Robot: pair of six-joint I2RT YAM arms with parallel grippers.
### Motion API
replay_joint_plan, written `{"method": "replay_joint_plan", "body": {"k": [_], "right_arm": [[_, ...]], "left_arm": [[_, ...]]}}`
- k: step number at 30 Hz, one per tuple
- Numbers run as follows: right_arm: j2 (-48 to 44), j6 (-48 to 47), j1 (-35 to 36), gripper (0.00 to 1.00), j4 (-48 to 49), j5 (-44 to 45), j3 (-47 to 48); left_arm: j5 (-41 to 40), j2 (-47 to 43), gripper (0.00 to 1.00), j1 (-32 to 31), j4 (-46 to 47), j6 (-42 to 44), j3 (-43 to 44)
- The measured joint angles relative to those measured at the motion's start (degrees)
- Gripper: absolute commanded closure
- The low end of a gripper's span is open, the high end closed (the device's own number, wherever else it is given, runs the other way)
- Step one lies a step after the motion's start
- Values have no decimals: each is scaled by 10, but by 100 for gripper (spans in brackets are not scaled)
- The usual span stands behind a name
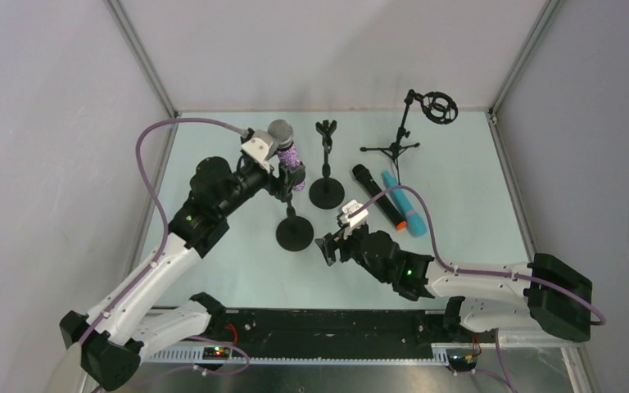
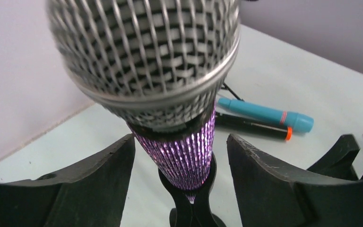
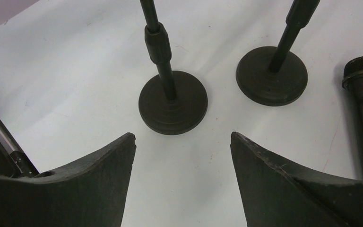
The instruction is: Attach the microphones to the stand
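Across the table (image 1: 246, 274): I am viewing a pale mint surface, flat and matte.
Room: I am seeing plain grey-white walls (image 1: 319, 49) closing in three sides, with metal frame posts (image 1: 142, 57) running up the corners.
Left gripper (image 2: 180, 138): it is standing released, one finger (image 2: 99, 175) on each side of the purple microphone (image 2: 144, 61); a gap is showing on both sides, so nothing is being clamped.
Purple microphone position: it is sitting upright, mesh head up, in the forked clip (image 2: 189, 203) of the nearer round-base stand (image 1: 295, 232).
Right gripper (image 3: 183, 139): it is hanging spread wide and carrying nothing, well above bare table just to the right of that stand's base.
Black microphone (image 1: 377, 196): it is lying flat on the table, orange end toward the arms, right of the farther round-base stand (image 1: 326, 192).
Teal microphone (image 1: 404, 205): it is lying alongside the black one, on its right.
Microphones counted: I am counting three, one mounted and two on the table.
Stands counted: I am counting three, two with round bases plus one tripod stand (image 1: 393, 147) carrying a ring mount (image 1: 440, 106) at the far right.
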Motion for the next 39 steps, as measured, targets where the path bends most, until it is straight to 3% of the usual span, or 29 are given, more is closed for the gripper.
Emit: {"method": "replay_joint_plan", "body": {"k": [8,11,13,19,23,31,39], "right_arm": [[6,7,0,29,4,0,0],[6,8,0,31,4,0,0],[6,9,0,31,4,0,0],[6,8,0,28,7,0,0],[5,8,0,26,9,0,0],[-7,8,0,1,7,5,0],[-23,5,0,1,3,10,0]], "left_arm": [[2,-2,52,0,26,0,14],[4,-2,73,0,26,-4,14],[5,-2,79,-1,26,-3,14],[-2,-3,78,12,24,13,15],[-11,-2,80,52,17,24,21],[-31,17,79,157,2,40,42],[-29,26,77,197,6,28,46]]}}
